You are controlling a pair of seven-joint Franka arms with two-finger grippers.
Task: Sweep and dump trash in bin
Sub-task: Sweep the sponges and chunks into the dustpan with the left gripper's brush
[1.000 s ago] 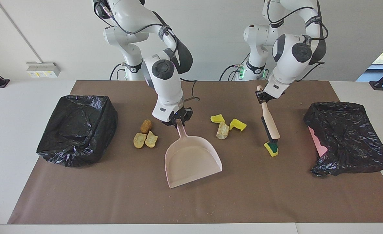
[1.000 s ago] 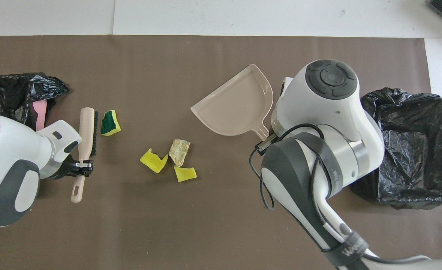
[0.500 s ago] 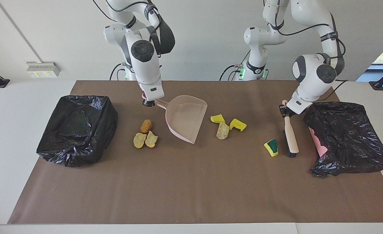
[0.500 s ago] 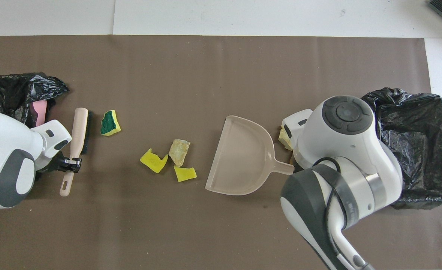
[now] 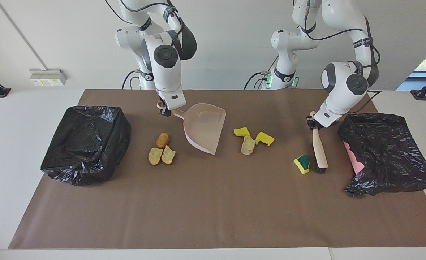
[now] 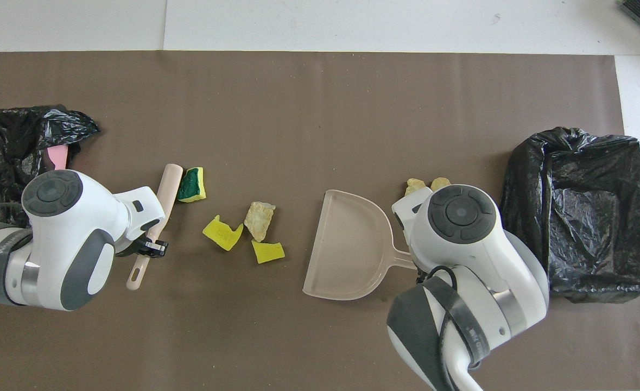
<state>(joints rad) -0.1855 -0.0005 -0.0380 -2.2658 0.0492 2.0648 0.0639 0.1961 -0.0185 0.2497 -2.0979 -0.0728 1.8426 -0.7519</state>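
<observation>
The sweeping step is in hand: the left tool (image 5: pixel 313 122) is closed on the handle of the brush (image 5: pixel 319 153), whose bristle end rests on the tabletop (image 5: pixel 198 202) just beside the green-faced sponge scrap (image 5: pixel 302 163), at about 3 o'clock of it in the facing view. The right tool (image 5: pixel 164 110) is closed on the handle of the pink dustpan (image 5: pixel 203 128), which is tilted with its open edge toward three pieces of trash (image 5: pixel 250 139): two yellow sponge scraps and one pale crusty lump, at 3 o'clock of the pan. Three golden-brown lumps (image 5: pixel 161 151) lie at 8 o'clock of the pan, toward the lined bin (image 5: pixel 86 142). I think the next move calls for pushing the green scrap toward 9 o'clock, to the pan mouth, with the pan edge flat on the brown mat (image 5: pixel 213 216). The sponge looks soft and light, the lumps are rough, the pan is smooth hard plastic, and the black bag (image 5: pixel 386 151) is crinkled and glossy.
</observation>
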